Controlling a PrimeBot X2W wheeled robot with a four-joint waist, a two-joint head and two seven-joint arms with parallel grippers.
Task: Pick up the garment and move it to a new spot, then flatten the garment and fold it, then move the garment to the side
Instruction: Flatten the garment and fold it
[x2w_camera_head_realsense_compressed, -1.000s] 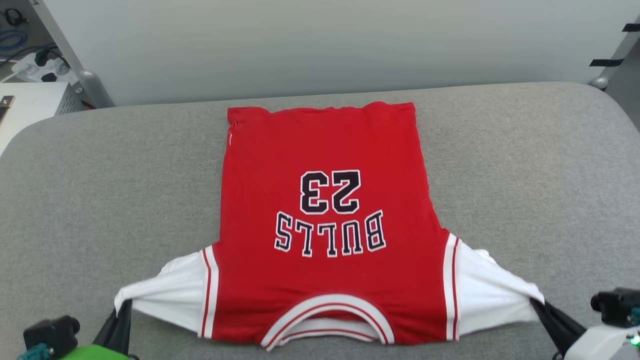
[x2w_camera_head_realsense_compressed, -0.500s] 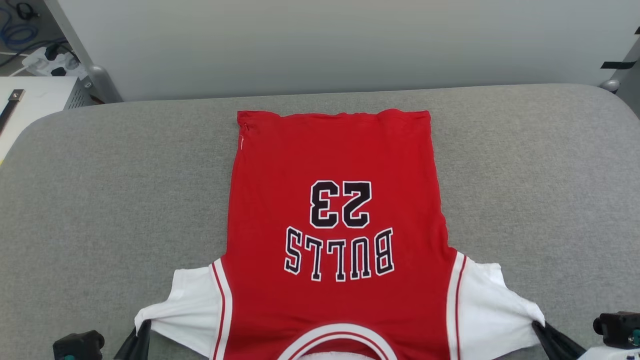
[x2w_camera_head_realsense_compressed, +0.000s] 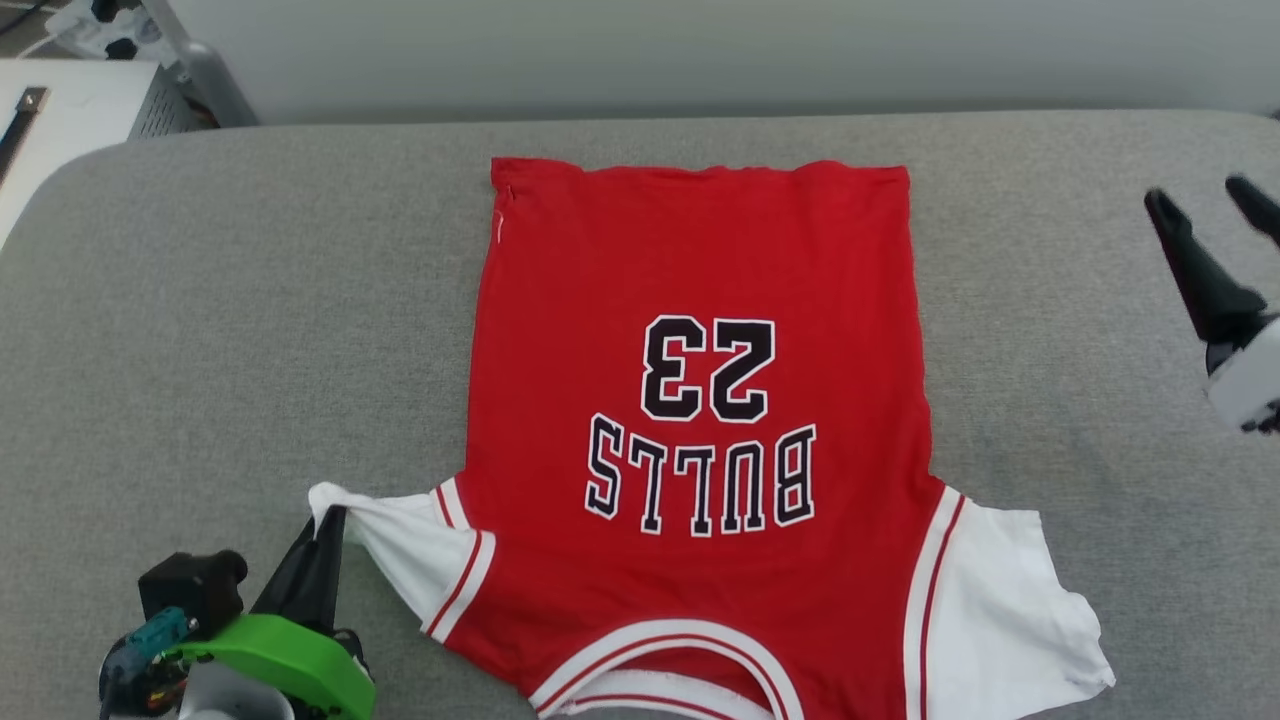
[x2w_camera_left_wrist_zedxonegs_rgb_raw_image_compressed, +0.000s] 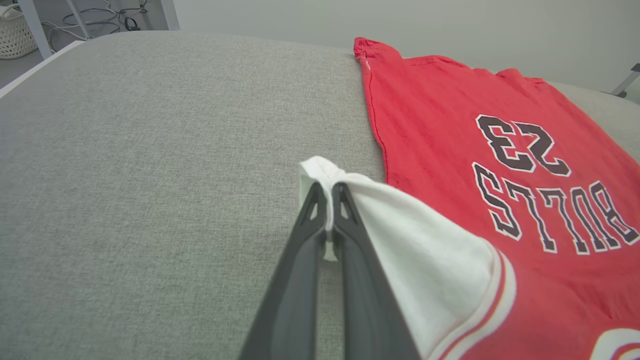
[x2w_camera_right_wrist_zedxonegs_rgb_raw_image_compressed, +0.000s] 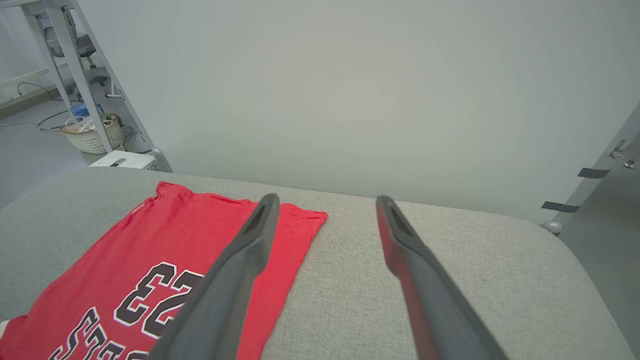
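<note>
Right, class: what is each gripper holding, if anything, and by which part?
The left gripper pinches the shirt by the outer edge of its white sleeve. The right gripper is open, holding nothing.

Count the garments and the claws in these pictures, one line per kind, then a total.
Garments: 1, the red jersey
Claws: 2, the left claw shut on its white sleeve, the right claw open
Total: 3

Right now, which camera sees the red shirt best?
The head view: the garment lies nearly whole, both sleeves showing. The left wrist view shows one white sleeve and the lettering; the right wrist view shows its hem end.
</note>
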